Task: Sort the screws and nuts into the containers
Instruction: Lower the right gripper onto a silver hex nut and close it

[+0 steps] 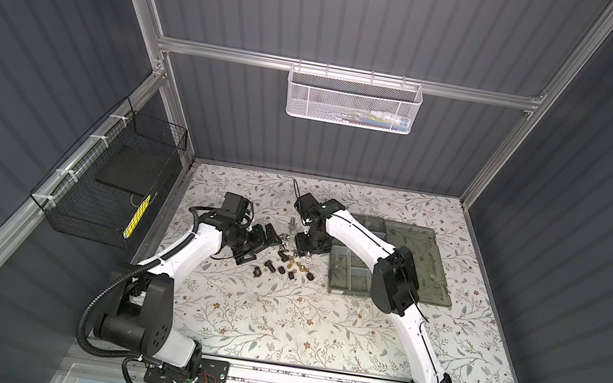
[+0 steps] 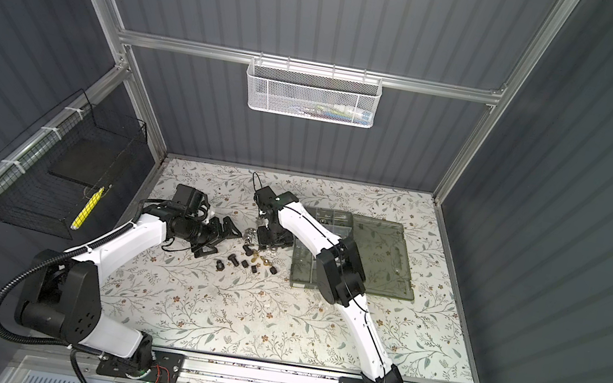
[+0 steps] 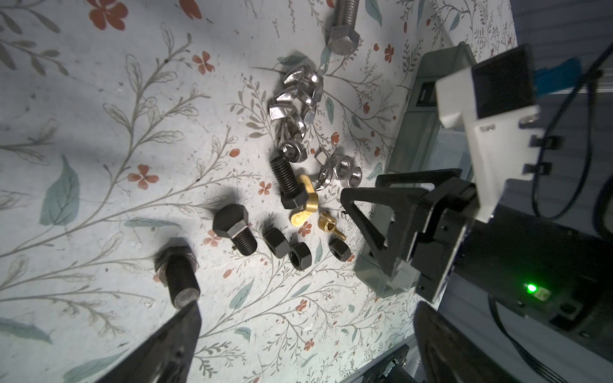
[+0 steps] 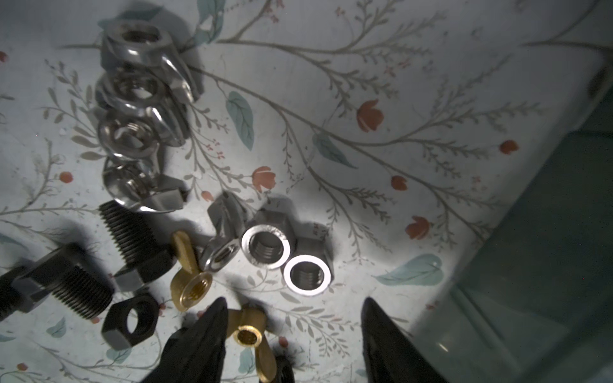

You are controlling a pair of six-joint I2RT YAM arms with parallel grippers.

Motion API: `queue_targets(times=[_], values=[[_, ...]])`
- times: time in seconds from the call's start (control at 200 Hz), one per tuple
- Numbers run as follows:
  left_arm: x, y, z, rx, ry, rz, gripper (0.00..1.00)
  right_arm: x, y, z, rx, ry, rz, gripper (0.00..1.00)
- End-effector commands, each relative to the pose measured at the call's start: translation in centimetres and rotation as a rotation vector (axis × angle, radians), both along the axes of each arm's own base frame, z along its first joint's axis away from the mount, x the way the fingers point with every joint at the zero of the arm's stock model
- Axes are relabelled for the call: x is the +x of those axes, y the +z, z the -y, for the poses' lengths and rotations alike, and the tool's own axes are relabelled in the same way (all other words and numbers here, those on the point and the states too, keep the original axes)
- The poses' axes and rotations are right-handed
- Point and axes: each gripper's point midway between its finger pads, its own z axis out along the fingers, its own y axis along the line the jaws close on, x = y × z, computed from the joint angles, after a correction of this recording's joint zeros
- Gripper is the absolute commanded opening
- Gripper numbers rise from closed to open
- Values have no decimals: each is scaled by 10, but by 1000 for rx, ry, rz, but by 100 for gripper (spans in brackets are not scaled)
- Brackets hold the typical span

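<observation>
Right end effector [image 4: 293, 303], jaws part-wide, straddles brass wing nut [image 4: 248, 335] (not yet pinched), prob. for organiser box [image 1: 349, 291]; left end effector [image 3: 306, 310] wide, empty, off left to avoid clash.

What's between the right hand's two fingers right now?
A brass wing nut, beside one finger, lying on the mat; the right wrist view shows it.

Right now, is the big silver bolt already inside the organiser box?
No, the silver bolt sits on the floral table, outside the organiser box.
</observation>
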Motion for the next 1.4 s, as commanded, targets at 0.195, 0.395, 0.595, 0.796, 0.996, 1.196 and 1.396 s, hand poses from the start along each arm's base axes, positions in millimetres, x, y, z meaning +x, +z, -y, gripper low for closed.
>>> queue_targets(times=[0.195,0.395,0.595,0.796,0.996,1.196,1.396], values=[[0,4,-3,-8,-32,-4,100,13,-14,14,-40,1,-8,50],[1,5,-3,3,-53,3,100,14,-22,12,-39,6,-10,46],[4,5,-2,-9,-54,5,100,10,-28,6,-32,18,-27,41],[6,5,-2,-5,-60,6,100,2,-35,4,-39,23,-46,37],[6,4,-2,-9,-64,5,100,-9,-42,6,-87,48,-45,35],[6,1,1,-36,-51,1,100,-13,-45,14,-127,56,-42,31],[10,5,3,-64,-26,15,100,-8,-31,12,-112,47,-14,23]])
